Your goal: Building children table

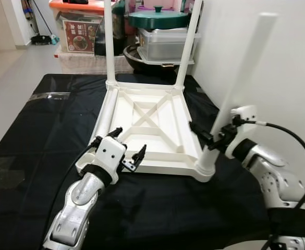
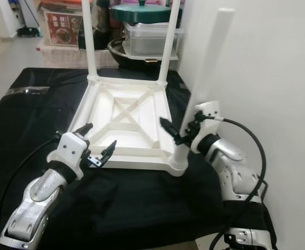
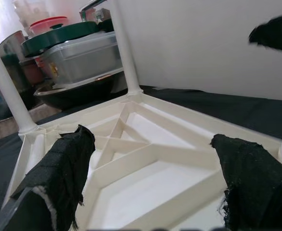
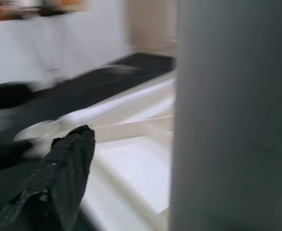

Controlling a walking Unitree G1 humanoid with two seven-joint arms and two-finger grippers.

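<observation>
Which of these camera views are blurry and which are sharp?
Right wrist view: smeared and soft, the table leg a grey blur beside one black finger. Left wrist view: sharp on the upturned white table. Both eye views: clear and evenly lit.

Smooth, slightly glossy white plastic tabletop (image 1: 151, 125) and legs (image 1: 243, 78); matt black cloth (image 1: 32, 140) underneath; fingers (image 3: 66, 168) wrapped in rough black fabric.

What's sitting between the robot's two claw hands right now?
The near edge of the upturned white table top spans the gap between the left end effector and the right end effector, which is at the near-right leg, as the left eye view shows.
</observation>
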